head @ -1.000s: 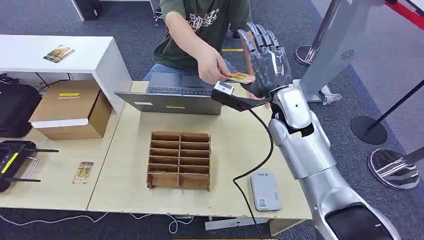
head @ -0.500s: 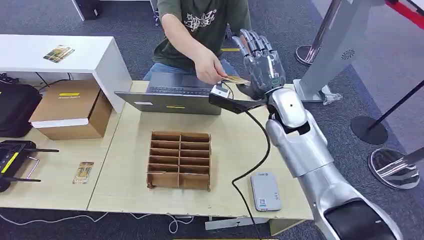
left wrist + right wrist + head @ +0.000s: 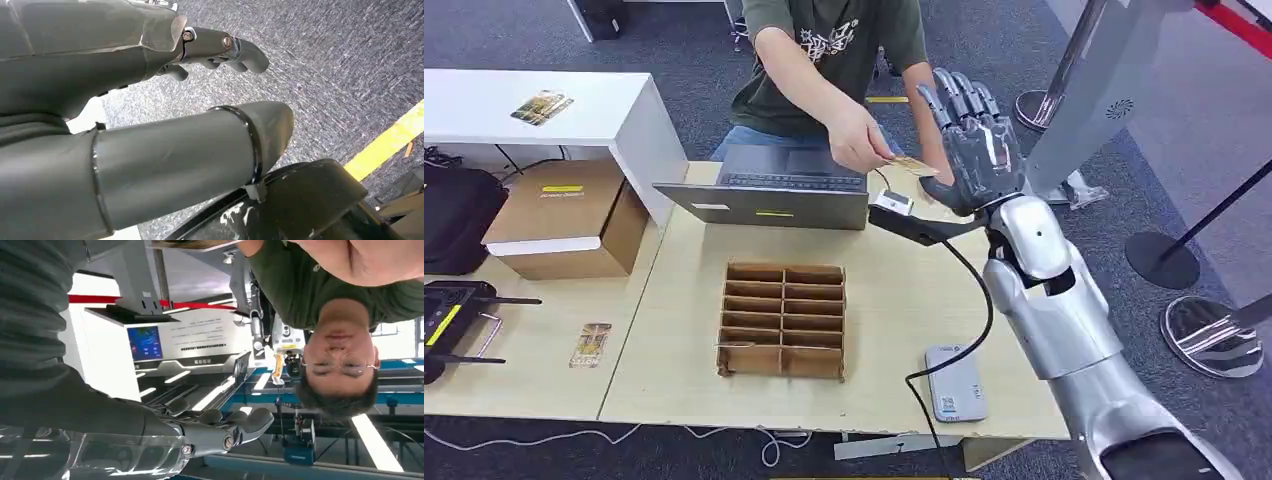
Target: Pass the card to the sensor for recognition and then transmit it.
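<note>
R hand [image 3: 972,140] was raised past the table's [image 3: 894,300] far edge, fingers spread & upright, palm empty. Card [image 3: 911,166] sat just beside its palm, pinched by a person's hand [image 3: 856,137]; contact w/ the R hand unclear. Sensor [image 3: 955,382] lay near the front edge, well apart, w/ open tabletop between it & the divider box [image 3: 782,320]. L hand [image 3: 150,125] hung over carpet, holding nothing, fingers nearly straight.

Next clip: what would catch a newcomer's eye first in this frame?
The raised right hand, fingers spread upward above the table's far edge, meets a person's hand, with a card between them; who grips it is unclear. Below on the table stand a cardboard divider box and a grey sensor near the front edge.
</note>
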